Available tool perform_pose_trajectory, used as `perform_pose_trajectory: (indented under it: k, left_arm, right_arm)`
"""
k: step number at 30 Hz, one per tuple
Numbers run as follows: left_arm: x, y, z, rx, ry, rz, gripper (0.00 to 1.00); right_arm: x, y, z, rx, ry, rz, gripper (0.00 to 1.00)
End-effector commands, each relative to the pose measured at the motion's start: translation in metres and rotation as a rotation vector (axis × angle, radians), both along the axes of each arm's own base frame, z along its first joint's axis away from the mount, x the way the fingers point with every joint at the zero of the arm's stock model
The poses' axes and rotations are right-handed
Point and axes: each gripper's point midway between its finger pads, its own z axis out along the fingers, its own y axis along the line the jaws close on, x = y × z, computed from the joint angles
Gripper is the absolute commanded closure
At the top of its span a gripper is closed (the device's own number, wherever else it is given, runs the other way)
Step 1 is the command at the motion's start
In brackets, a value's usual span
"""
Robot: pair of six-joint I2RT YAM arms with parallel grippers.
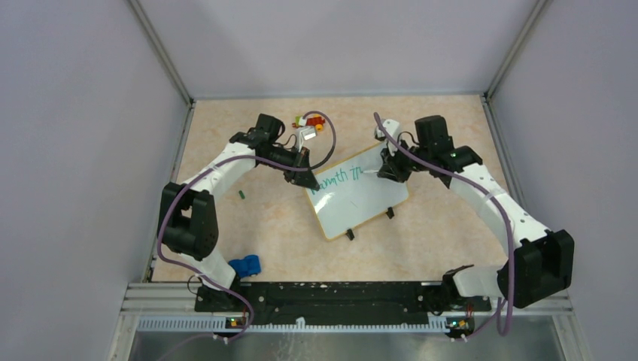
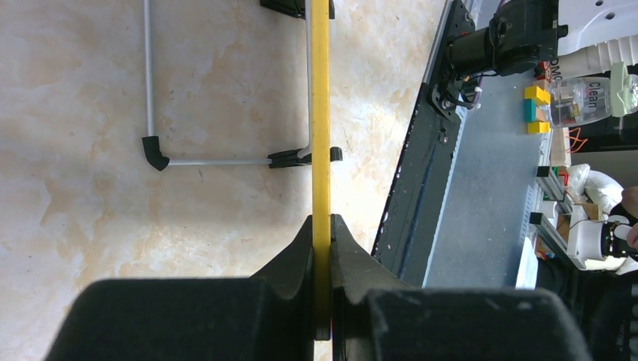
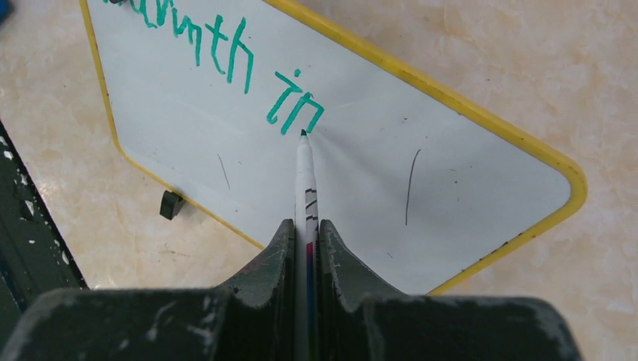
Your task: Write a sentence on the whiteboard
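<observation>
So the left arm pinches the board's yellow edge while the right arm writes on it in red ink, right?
Not quite: the lettering is green, not red, as the right wrist view shows. The left jaws do pinch the yellow edge of the whiteboard while the right arm writes.

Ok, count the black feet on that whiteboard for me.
2. One foot sticks out by the whiteboard's nearest corner; the other foot sits farther right along the same near edge. Any under the board would be hidden.

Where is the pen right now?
In the right wrist view, the pen sits pinched in the right gripper, its tip on the whiteboard right by the end of the green sentence.
</observation>
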Motion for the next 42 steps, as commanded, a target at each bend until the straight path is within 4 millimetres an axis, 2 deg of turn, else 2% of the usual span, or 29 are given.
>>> perform_pose_trajectory:
  k: [1, 13, 20, 33, 37, 42]
  left_arm:
    - [0.000, 0.000, 0.011, -0.020, -0.039, -0.019, 1.00]
    - [0.000, 0.000, 0.010, -0.018, -0.035, -0.019, 1.00]
    - [0.000, 0.000, 0.009, -0.016, -0.034, -0.019, 1.00]
    - [0.000, 0.000, 0.008, -0.015, -0.034, -0.019, 1.00]
    - [-0.001, 0.000, 0.008, -0.015, -0.032, -0.018, 1.00]
    - [0.000, 0.000, 0.009, -0.017, -0.034, -0.019, 1.00]
  right_arm:
    - [0.015, -0.002, 0.035, 0.040, -0.104, -0.015, 1.00]
    - [0.032, 0.000, 0.037, 0.036, -0.126, -0.043, 1.00]
    - [0.037, -0.001, 0.029, 0.015, -0.119, -0.049, 1.00]
    - [0.046, -0.029, 0.028, -0.020, -0.133, -0.115, 1.00]
    - [0.046, -0.032, 0.029, -0.019, -0.131, -0.116, 1.00]
    - [0.038, -0.025, 0.038, 0.015, -0.128, -0.073, 1.00]
